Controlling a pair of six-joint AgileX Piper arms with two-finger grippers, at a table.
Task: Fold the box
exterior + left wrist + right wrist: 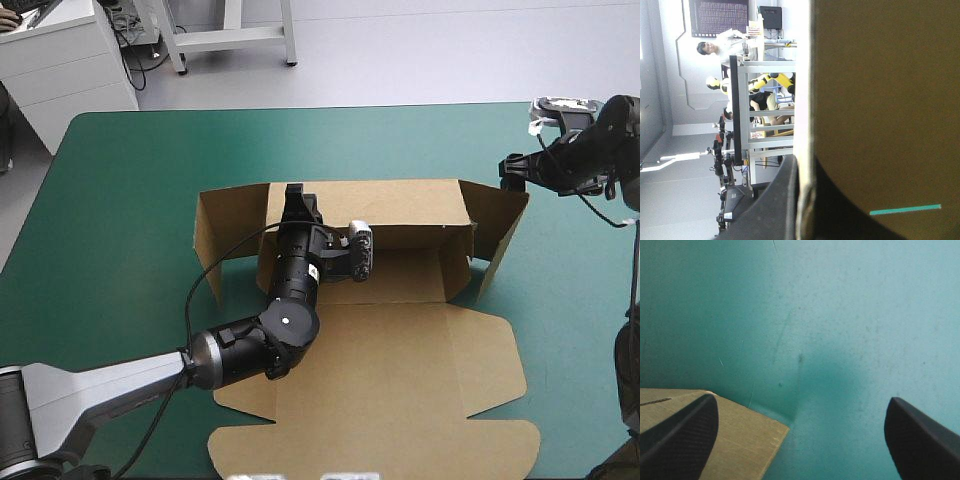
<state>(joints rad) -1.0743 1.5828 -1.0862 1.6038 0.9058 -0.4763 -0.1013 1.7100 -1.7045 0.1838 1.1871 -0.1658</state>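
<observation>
The brown box [400, 350] lies mid-table with its back wall and both side flaps raised and its lid flat toward the front edge. My left gripper [293, 197] reaches over the tray floor to the back wall's top edge near the left flap. In the left wrist view the board's edge runs between the black fingers [782, 210], so the left gripper [807, 212] is shut on that wall. My right gripper [517, 166] hovers just beyond the right flap. Its fingers [680, 440] stand wide apart over the cover, one above a board corner [745, 440]; the right gripper [800, 440] holds nothing.
The teal-green cover [110, 220] surrounds the box. A white cabinet [60, 60] stands beyond the table's far left corner. The lid's scalloped edge [380, 460] reaches almost to the table's front edge.
</observation>
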